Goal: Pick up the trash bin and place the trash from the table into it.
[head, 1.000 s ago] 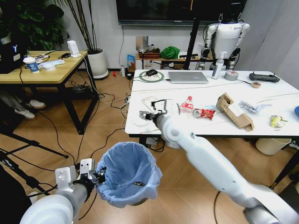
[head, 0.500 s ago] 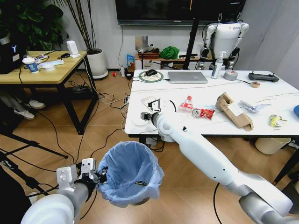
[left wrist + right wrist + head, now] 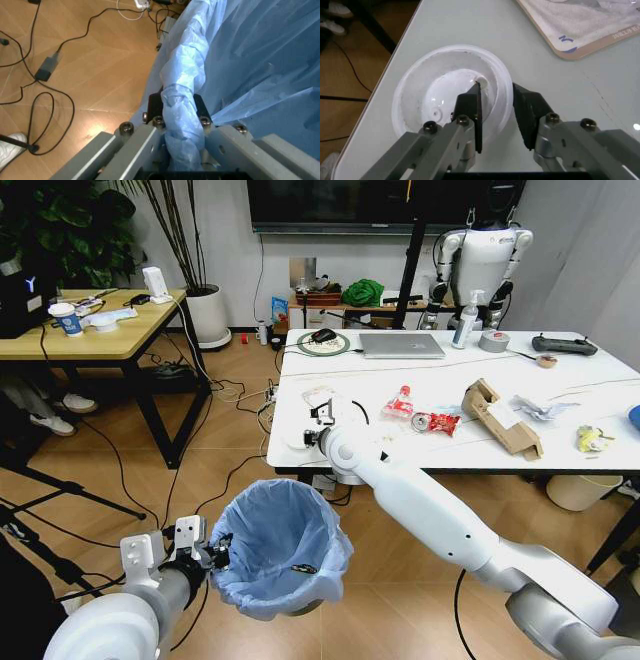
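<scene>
The trash bin [image 3: 280, 545], dark with a crinkled light-blue bag, hangs low in front of me. My left gripper [image 3: 215, 552] is shut on its bagged rim [image 3: 182, 97]. My right gripper [image 3: 316, 423] is at the table's [image 3: 560, 380] front left corner. It is closing, and its fingers [image 3: 476, 108] straddle the rim of a shallow white plastic dish [image 3: 435, 97], one inside and one outside. Farther right lies the trash: a red-labelled bottle [image 3: 402, 402], a red wrapper [image 3: 437, 422], a torn cardboard box [image 3: 502, 418], crumpled white paper [image 3: 540, 410] and a yellow wrapper [image 3: 592, 440].
A laptop [image 3: 402, 345], a spray bottle [image 3: 466, 320] and a tape roll [image 3: 495, 340] stand at the table's back. A flat clear packet [image 3: 590, 22] lies just beyond the dish. A yellow desk [image 3: 90, 325] is at the left, cables cross the floor, and a cream bin [image 3: 578, 492] stands under the table.
My right gripper has drawn back toward the table's front left corner and come down over the white dish. The left gripper still holds the bin, which has barely shifted.
</scene>
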You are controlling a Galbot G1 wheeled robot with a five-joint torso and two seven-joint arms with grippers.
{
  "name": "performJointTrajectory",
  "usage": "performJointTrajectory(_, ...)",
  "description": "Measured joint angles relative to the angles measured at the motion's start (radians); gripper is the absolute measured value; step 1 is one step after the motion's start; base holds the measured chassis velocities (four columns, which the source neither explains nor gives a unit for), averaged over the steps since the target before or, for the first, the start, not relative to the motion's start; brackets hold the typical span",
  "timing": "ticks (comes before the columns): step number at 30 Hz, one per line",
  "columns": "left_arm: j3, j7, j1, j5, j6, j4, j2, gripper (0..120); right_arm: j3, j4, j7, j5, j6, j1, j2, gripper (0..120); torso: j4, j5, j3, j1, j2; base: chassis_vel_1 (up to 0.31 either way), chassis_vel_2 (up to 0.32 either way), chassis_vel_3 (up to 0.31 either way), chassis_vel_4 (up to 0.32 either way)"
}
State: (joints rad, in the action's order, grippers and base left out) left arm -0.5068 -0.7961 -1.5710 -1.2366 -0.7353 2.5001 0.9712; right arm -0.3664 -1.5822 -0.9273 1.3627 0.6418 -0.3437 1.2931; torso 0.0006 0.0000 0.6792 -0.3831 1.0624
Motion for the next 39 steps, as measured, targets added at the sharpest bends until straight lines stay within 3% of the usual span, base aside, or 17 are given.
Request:
performJointTrajectory(5, 0.0, 0.002, 0.003, 0.0, 0.0, 0.0, 0.002, 0, -0.005, -0.002, -0.001, -0.012, -0.004, 0.001, -0.002, 0, 0.0, 0.0, 0.0, 0.0, 0.0, 0.0, 0.0, 0.0, 0.0)
performJointTrajectory(11, -0.002, 0.002, 0.007, 0.0, 0.0, 0.0, 0.004, 0, 0.0, -0.025, -0.001, -0.015, -0.015, 0.001, -0.002, 0, 0.0, 0.0001, 0.0, 0.0, 0.0, 0.0, 0.0, 0.0, 0.0)
performJointTrajectory(21, -0.013, -0.001, 0.01, 0.0, 0.0, 0.0, 0.02, 0, 0.075, -0.386, 0.105, 0.041, -0.073, -0.03, -0.141, 0, 0.0, 0.0002, 0.0, 0.0, 0.0, 0.0, 0.0, 0.0, 0.0)
performJointTrajectory(27, -0.013, -0.003, 0.019, 0.0, 0.0, 0.0, 0.019, 0, 0.088, -0.506, 0.228, 0.031, -0.1, -0.079, -0.224, 0, 0.0, 0.0003, 0.0, 0.0, 0.0, 0.0, 0.0, 0.0, 0.0)
performJointTrajectory(28, -0.014, -0.003, 0.024, 0.0, 0.0, 0.0, 0.015, 0, 0.093, -0.579, 0.365, -0.018, -0.131, -0.134, -0.283, 0, -0.0001, 0.0003, 0.0, 0.0, 0.0, 0.0, 0.0, 0.0, 0.0)
performJointTrajectory(29, -0.014, -0.003, 0.024, 0.0, 0.0, 0.0, 0.015, 0, 0.093, -0.579, 0.365, -0.018, -0.131, -0.134, -0.283, 0, -0.0001, 0.0003, 0.0, 0.0, 0.0, 0.0, 0.0, 0.0, 0.0)
performJointTrajectory(32, -0.011, -0.004, 0.027, 0.0, 0.0, 0.0, 0.011, 0, 0.096, -0.673, 0.542, -0.093, -0.165, -0.234, -0.351, 0, -0.0001, 0.0002, 0.0, 0.0, 0.0, 0.0, 0.0, 0.0, 0.0)
performJointTrajectory(39, -0.01, -0.007, 0.028, 0.0, 0.0, 0.0, 0.005, 0, 0.093, -0.723, 0.638, -0.272, -0.167, -0.401, -0.398, 0, 0.0001, 0.0001, 0.0, 0.0, 0.0, 0.0, 0.0, 0.0, 0.0)
